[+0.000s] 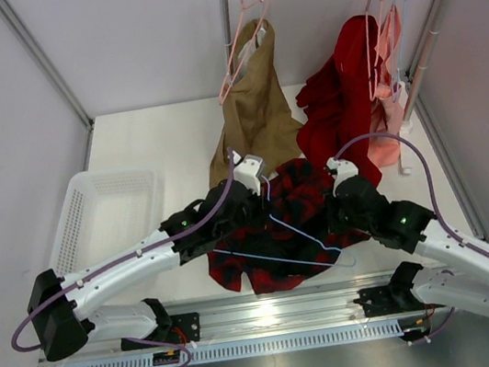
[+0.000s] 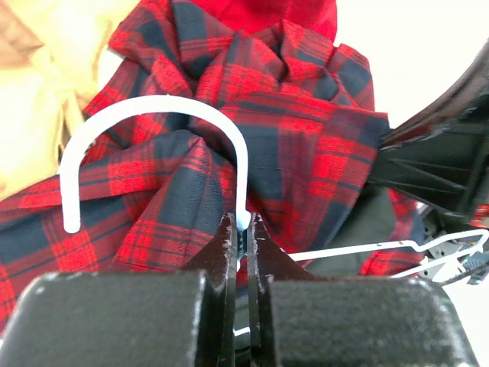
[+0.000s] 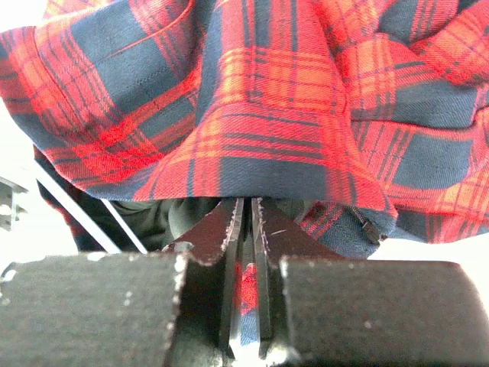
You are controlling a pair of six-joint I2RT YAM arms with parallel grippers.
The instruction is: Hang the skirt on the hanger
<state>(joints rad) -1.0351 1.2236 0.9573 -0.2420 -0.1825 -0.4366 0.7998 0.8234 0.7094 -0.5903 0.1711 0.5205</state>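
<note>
The skirt (image 1: 295, 196) lies bunched on the table (image 1: 154, 142). The hanger (image 2: 164, 102) crosses over it, hook standing clear in front. The left tool (image 2: 242, 223) is pressed tight on the hanger's neck, just below the hook. The right tool (image 3: 246, 208) pinches a skirt fold beside the hanger. Best to hold the hanger steady and draw a skirt edge, not the loose middle, taut along its shoulder.

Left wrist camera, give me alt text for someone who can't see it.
The left gripper is shut on the hanger just below its hook, which arches against the crumpled plaid skirt. A tan garment shows at far left.
</note>
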